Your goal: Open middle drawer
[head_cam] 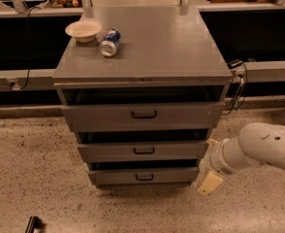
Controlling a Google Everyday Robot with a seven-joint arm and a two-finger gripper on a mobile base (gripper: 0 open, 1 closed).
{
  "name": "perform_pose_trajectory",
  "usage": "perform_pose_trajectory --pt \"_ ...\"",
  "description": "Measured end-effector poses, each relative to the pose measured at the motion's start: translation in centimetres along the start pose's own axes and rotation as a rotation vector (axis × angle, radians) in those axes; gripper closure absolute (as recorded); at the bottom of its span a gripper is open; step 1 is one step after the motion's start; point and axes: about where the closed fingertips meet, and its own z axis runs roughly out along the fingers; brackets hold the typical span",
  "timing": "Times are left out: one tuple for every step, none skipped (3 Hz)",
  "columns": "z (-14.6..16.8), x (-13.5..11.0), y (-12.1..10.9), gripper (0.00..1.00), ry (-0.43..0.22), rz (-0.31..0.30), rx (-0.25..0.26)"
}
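The fingers [209,182] of the gripper [211,163] appear parted and empty, low beside the cabinet [142,52], just off the right end of the middle drawer [108,152]. That drawer is seen shut, its black handle [144,150] untouched, so the whole pull is judged outstanding. No writing can be read on the blue-and-white can [109,41] beside the bowl [83,30].
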Motion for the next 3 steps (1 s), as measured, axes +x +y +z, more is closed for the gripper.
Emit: perform_pose_trajectory --pt "2.9 -2.8 -2.6 0.00 -0.254 0.029 0.092" --pt "4.1 -2.9 -3.3 0.00 -0.358 0.031 0.159" --pt "5.1 -2.0 -3.9 0.00 -0.254 -0.012 0.183"
